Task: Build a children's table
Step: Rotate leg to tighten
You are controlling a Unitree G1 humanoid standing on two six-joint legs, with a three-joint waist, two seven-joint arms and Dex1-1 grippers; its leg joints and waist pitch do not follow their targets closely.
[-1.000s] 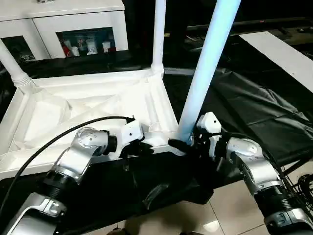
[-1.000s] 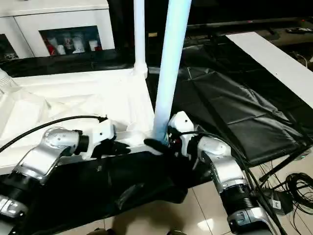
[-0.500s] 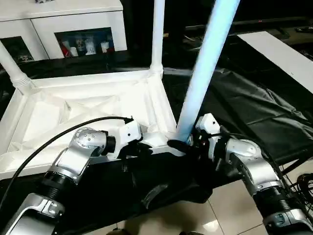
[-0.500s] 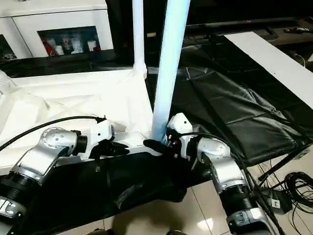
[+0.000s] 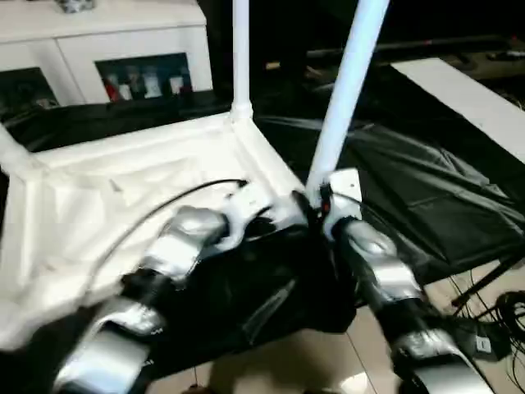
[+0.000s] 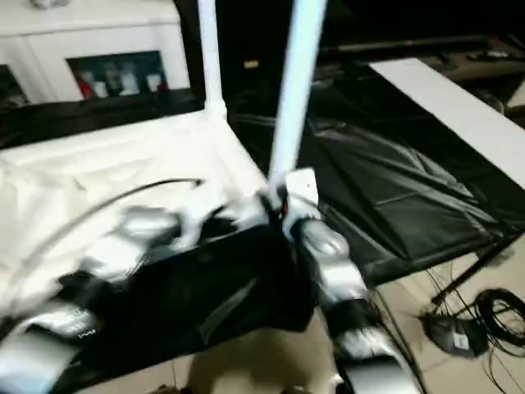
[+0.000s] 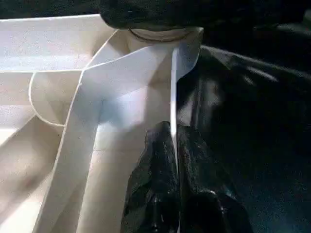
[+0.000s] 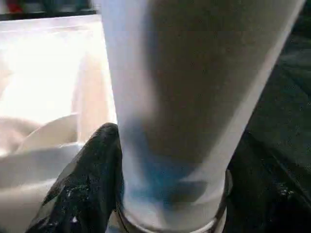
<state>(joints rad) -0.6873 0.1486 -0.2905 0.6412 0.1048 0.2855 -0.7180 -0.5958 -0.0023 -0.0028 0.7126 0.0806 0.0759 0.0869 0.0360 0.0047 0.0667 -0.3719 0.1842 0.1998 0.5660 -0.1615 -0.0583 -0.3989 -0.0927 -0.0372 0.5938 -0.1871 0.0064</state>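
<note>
The children's table lies upside down: its white tabletop shows its ribbed underside. One leg stands upright in the far corner socket, and another leg rises at the left corner. A third leg stands in the near right corner socket, leaning slightly right. My right gripper is shut on this leg's base, one black finger on each side of it. Just left of that corner, my left gripper is shut on the tabletop's thin rim.
A black sheet covers the work surface under and to the right of the tabletop. A white cabinet with glass doors stands behind. A white board lies at the far right. Cables lie on the floor at the right.
The table has shifted and turned, and both arms have moved with it. Both grippers stay at the near right corner, and the right fingers have drawn in a little on the leg.
</note>
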